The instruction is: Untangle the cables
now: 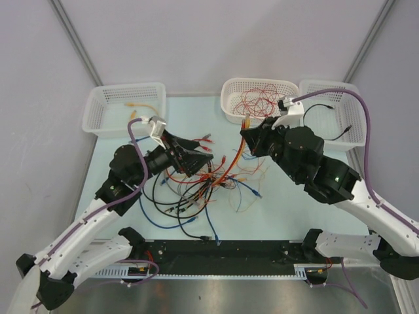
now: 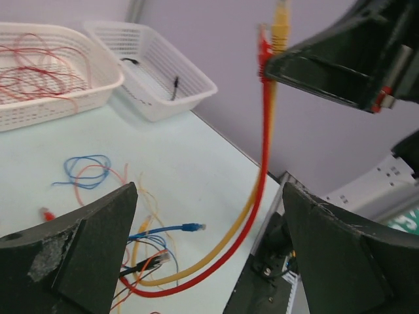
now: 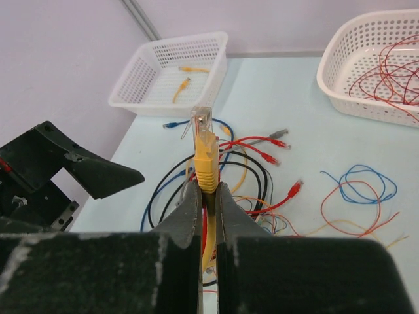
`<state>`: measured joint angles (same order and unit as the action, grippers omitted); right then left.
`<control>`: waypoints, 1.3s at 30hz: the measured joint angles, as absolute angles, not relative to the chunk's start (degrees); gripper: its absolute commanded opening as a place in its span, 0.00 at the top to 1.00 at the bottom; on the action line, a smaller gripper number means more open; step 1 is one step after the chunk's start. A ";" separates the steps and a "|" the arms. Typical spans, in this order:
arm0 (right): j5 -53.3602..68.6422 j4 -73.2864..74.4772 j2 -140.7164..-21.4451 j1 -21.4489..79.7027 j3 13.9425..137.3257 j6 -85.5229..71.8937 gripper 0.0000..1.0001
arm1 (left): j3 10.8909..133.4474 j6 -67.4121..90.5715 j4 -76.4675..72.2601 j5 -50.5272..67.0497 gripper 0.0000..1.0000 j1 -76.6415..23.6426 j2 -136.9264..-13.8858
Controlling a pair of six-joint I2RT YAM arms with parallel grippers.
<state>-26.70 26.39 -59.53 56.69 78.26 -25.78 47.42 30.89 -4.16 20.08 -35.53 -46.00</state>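
The cables (image 1: 200,186) lie in a tangle of red, orange, yellow, blue and black loops on the table between the arms. My right gripper (image 3: 207,186) is shut on a yellow cable (image 3: 205,157) just below its plug, and a red cable runs through the jaws beside it. In the left wrist view both strands, yellow cable (image 2: 252,199) and red cable (image 2: 266,144), hang from that gripper (image 2: 268,65) down to the pile. My left gripper (image 2: 209,248) stands wide open over the tangle's left side, with nothing between its fingers (image 2: 85,261).
Three white baskets line the far edge. The left basket (image 1: 127,87) holds yellow cables, the middle basket (image 1: 258,81) holds thin red wires and the right basket (image 1: 327,84) holds a black cable. Loose blue and orange loops (image 3: 357,186) lie apart from the pile.
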 measured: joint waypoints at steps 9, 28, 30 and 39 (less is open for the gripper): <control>-26.52 31.59 -63.83 56.69 78.37 -25.96 0.92 | 47.31 27.44 -5.43 23.40 0.11 -44.71 -54.22; -24.97 34.79 -63.33 55.24 75.92 -27.90 1.00 | 47.16 25.76 -6.31 22.50 0.24 -46.11 -55.37; -24.27 34.50 -63.31 55.24 75.85 -28.03 1.00 | 47.18 25.02 -6.22 22.87 0.24 -47.44 -57.39; -19.51 32.03 -63.31 55.24 75.83 -28.97 1.00 | 47.35 23.09 -5.30 22.68 0.84 -50.59 -65.84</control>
